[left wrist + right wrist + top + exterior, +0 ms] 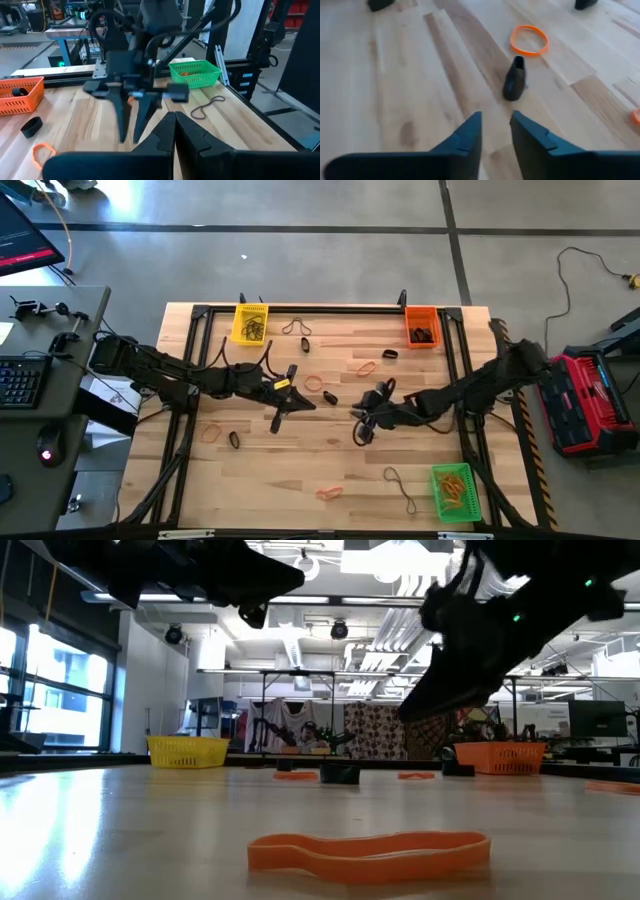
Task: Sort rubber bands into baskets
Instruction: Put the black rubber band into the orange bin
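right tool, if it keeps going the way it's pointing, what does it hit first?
Most likely the small black rubber band lying on the table just ahead of the right tool, whose fingers stand slightly apart. The orange rubber band lies beyond it. Depth is hard to judge.

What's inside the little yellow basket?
The yellow plastic mesh basket holds a tangle of dark rubber bands, seen from above. From table height its mesh wall hides them, so their number can't be told.
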Action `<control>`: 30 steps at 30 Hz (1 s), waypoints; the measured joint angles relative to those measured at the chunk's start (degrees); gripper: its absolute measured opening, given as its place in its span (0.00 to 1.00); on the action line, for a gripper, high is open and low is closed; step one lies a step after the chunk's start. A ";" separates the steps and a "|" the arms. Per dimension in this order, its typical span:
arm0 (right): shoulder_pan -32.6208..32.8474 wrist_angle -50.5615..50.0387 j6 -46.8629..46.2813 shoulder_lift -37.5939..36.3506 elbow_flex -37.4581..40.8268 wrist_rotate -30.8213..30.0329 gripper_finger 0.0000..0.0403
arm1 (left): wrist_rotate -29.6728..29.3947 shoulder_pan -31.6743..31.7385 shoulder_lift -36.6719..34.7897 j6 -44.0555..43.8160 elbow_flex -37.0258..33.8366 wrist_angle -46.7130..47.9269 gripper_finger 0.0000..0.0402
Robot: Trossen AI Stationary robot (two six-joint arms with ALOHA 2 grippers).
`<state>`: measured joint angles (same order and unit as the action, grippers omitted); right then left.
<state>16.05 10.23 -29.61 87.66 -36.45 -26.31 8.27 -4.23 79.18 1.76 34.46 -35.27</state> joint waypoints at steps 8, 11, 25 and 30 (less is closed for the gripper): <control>-3.15 2.26 -3.36 9.91 -3.93 -5.01 0.44 | -0.06 -0.13 0.00 -0.19 -0.02 -0.91 0.00; -3.79 4.41 -1.48 12.87 -5.69 -4.73 0.47 | -0.31 -0.60 0.00 -0.79 -0.02 -1.05 0.00; -8.55 7.36 1.87 20.17 -9.24 0.59 0.48 | -1.57 -2.71 0.00 -1.09 -0.02 -0.63 0.00; -9.72 10.53 2.73 22.78 -9.31 1.99 0.41 | -1.62 -2.71 0.00 -1.09 -0.02 -0.54 0.00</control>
<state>6.33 20.76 -26.87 110.43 -45.76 -24.32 6.66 -6.94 79.18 0.67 34.44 -35.80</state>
